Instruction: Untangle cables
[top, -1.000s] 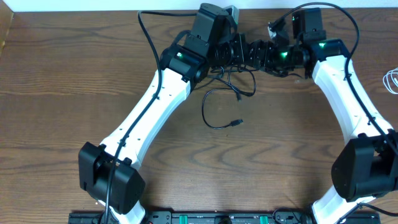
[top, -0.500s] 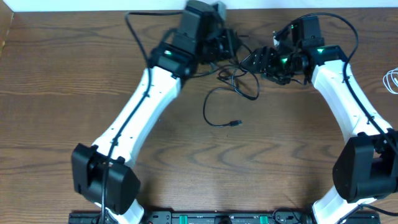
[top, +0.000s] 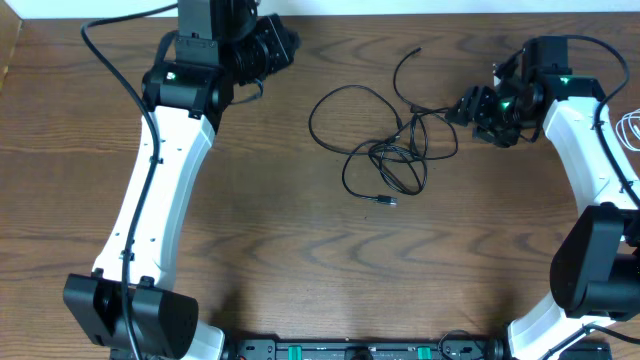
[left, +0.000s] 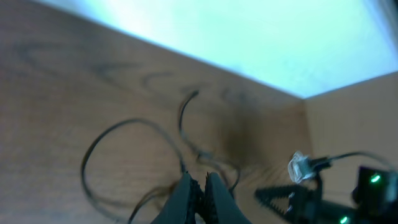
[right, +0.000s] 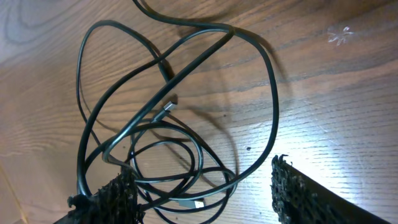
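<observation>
Cables (top: 385, 150) loose but loops cross, untangling unfinished; right hand (top: 466, 106) spread open beside them, left hand (left: 200, 191) clenched, well away.

The left wrist view is blurred, the cables (left: 130, 121) mere smears. Overhead, a white cord (top: 630, 128) is cut off at the right edge.

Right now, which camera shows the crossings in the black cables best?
Right wrist: the cables fill the frame, sharp and close, so each crossing can be traced. Overhead shows their whole spread, but small. Left wrist shows only blurred loops.
</observation>
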